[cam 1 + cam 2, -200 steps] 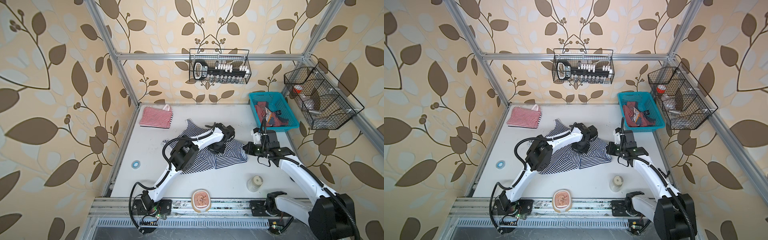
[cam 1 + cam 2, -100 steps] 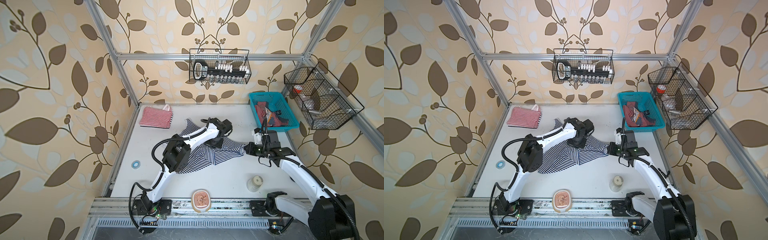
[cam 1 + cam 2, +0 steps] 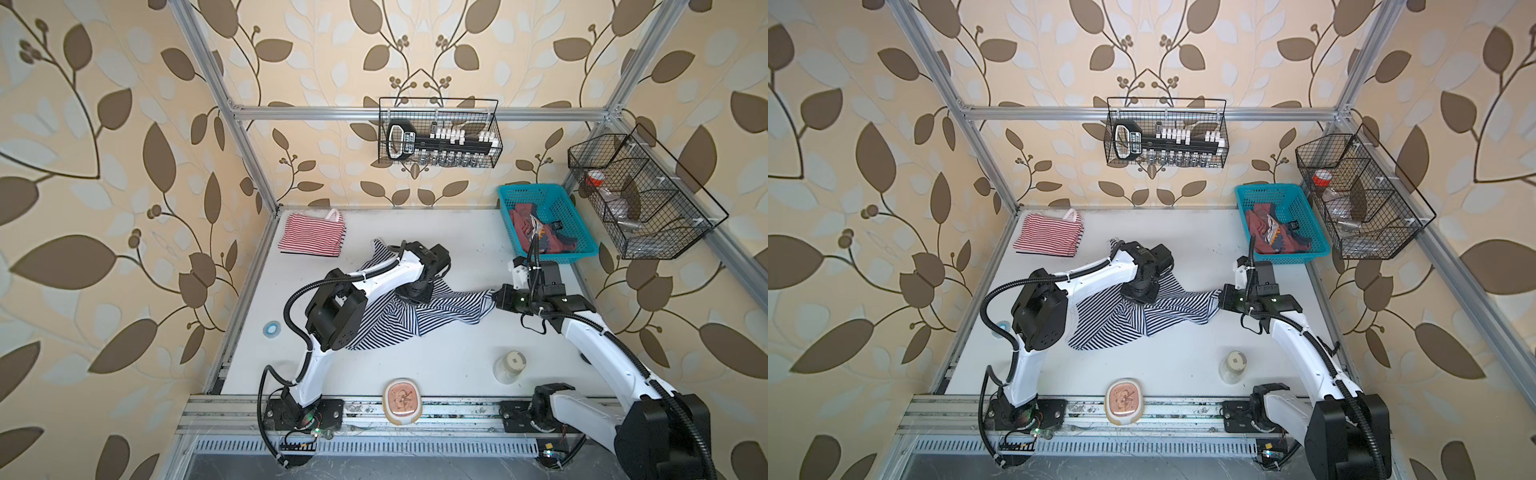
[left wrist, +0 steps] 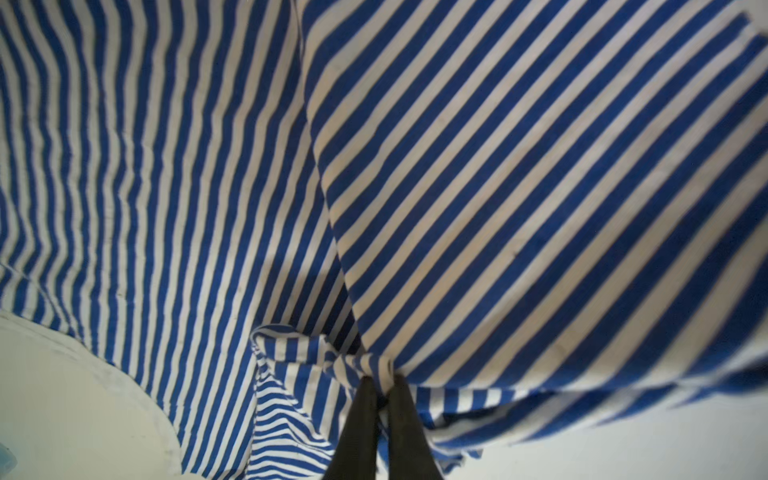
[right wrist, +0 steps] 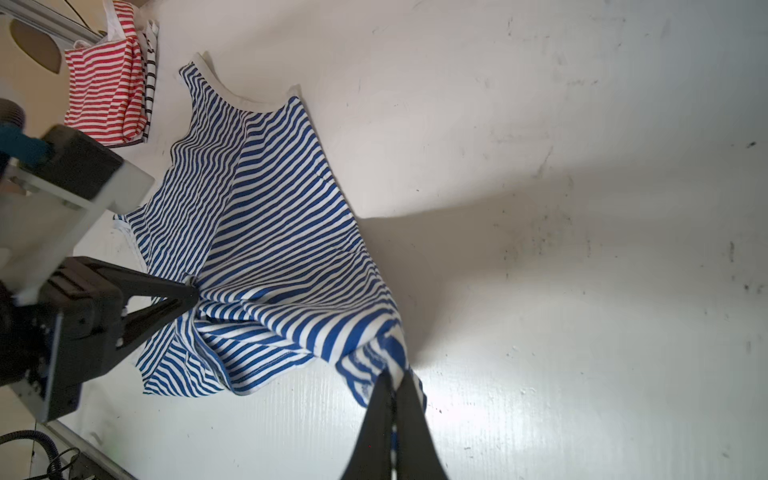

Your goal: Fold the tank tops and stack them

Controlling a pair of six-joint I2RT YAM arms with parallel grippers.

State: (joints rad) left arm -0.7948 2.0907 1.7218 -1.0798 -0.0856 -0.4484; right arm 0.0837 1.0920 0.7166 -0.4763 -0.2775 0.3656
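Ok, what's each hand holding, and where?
Both grip the navy-and-white striped tank top: left hand a bunched fold near its middle, right hand a hem corner.

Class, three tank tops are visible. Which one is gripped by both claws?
The navy-and-white striped top, mid-table. The red-and-white striped top lies folded at the back; the dusty red top sits in the teal basket.

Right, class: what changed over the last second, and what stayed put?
The left end effector, shut on the navy striped top, drew back leftward, stretching the cloth out from the right end effector, which kept its pinch in place. Nothing was released. The folded red striped top and teal basket did not move.
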